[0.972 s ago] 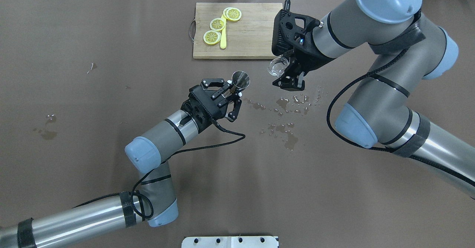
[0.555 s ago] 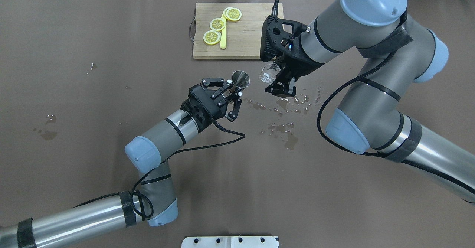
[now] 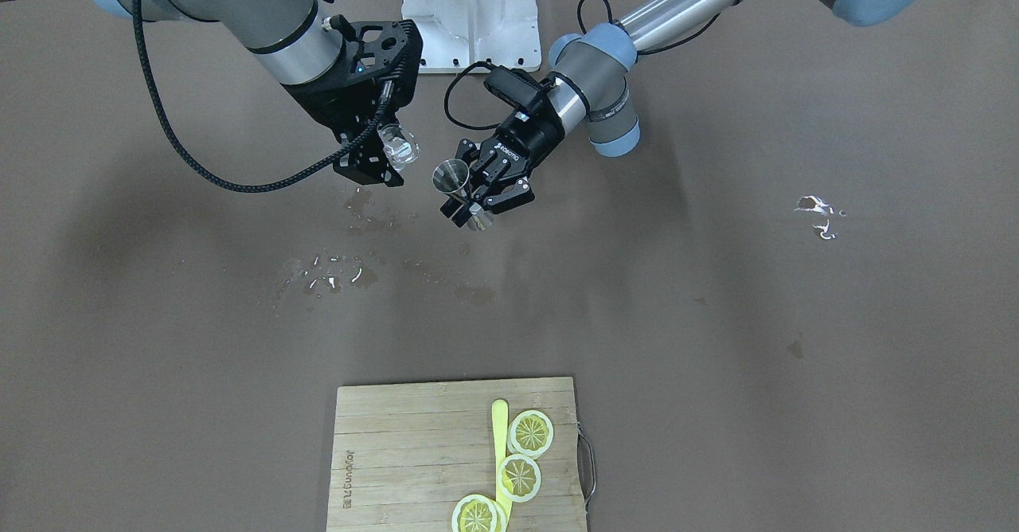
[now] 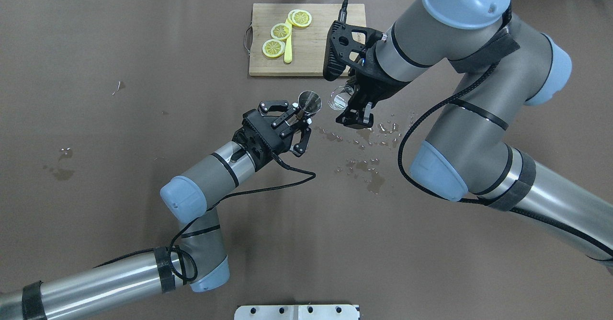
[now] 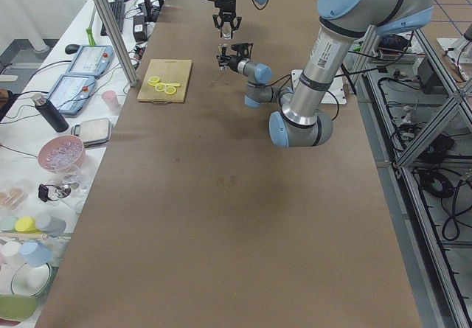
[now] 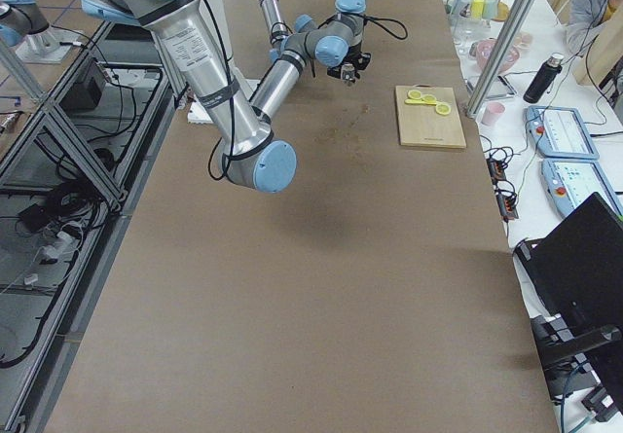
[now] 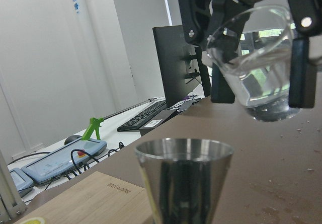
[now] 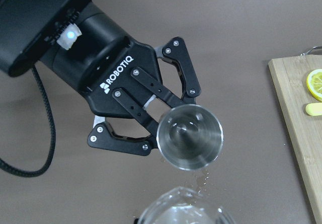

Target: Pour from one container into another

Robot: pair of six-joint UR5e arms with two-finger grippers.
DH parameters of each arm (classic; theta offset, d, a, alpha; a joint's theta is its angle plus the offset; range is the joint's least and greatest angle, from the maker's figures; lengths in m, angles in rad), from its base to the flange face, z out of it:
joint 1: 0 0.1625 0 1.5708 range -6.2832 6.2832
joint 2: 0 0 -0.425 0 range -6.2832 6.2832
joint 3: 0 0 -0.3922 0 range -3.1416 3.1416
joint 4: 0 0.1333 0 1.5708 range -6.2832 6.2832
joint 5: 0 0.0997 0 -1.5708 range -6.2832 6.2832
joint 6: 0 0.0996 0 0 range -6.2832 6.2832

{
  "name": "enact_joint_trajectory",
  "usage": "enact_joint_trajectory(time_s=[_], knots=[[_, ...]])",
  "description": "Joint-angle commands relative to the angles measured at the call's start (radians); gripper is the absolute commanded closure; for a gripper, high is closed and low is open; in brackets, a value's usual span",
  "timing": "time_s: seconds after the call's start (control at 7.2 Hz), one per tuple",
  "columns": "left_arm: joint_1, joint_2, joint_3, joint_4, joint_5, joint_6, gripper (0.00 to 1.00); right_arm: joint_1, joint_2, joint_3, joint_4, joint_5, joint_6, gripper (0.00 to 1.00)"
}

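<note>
one tilted tumbler (image 4: 338,100) hangs just beside the jigger (image 4: 310,101).

The jigger (image 8: 189,137) is shining as smooth polished steel, mirror-bright inside. The tumbler (image 7: 254,68) is gleaming as clear, glossy glass. The left gripper (image 4: 301,114) is showing matt black links. The table (image 4: 96,119) is wearing a matt brown cover, with drops (image 4: 366,166) glistening on it. The board (image 4: 316,47) is showing pale, grained wood.

A long table (image 4: 96,243) under brown covering fills the middle, a cluttered white side bench (image 5: 18,180) runs along one edge behind aluminium posts (image 5: 110,33), and pale walls (image 7: 45,58) meet what may be a bright window (image 7: 168,5).
</note>
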Motion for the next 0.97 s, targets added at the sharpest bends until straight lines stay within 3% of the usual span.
enact_joint_trajectory(time_s=[0.0,0.83], knots=[[0.000,-0.001,0.000,0.000,0.000,0.000,1.00,-0.011,0.016,-0.006,-0.040,-0.003,0.001,1.00],[0.000,-0.001,-0.002,0.000,0.000,-0.002,1.00,-0.019,0.056,-0.007,-0.127,-0.009,0.001,1.00]])
